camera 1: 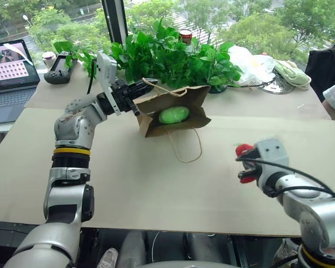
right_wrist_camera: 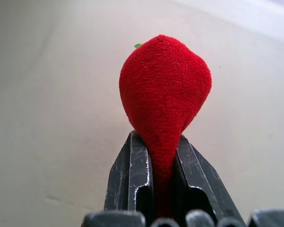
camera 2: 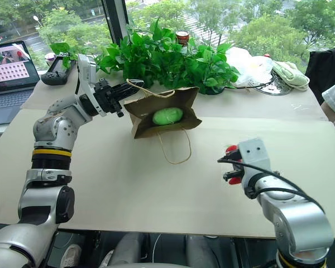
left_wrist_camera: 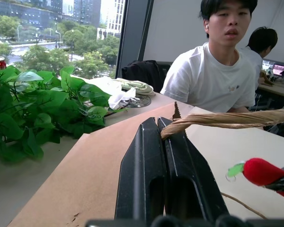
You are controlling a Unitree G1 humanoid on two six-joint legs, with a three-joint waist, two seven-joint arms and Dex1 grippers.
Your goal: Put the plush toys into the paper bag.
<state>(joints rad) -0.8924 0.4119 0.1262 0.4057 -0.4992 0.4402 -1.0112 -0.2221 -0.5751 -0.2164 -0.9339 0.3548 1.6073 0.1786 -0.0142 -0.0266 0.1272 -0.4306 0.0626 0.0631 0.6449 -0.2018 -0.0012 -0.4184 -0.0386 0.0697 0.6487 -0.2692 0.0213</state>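
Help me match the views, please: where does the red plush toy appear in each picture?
Left eye view: red plush toy at lower right, beside the right gripper.
Right eye view: lower right of centre.
Left wrist view: right edge.
Right wrist view: centre, pinched between the fingers.
Shared landmark: the tan tabletop.

Table (camera 1: 156, 195): pale beige top; bare across the near half. Leafy green plant (camera 1: 173, 56) along the far edge, by the window; a red-topped can (camera 1: 185, 36) stands behind its leaves. Far left corner: open laptop (camera 1: 8, 72), screen lit with a pink grid; just beside it a dark handheld controller (camera 1: 58, 71) and a small white cup (camera 1: 48, 57). Far right: white plastic bag (camera 1: 248, 64), crumpled; next to it a pale green cloth bundle (camera 1: 292, 73) on a round metal dish (camera 1: 273, 85). Person in a white T-shirt (left_wrist_camera: 213, 80) sits beyond the table; a second person (left_wrist_camera: 258, 45) behind.
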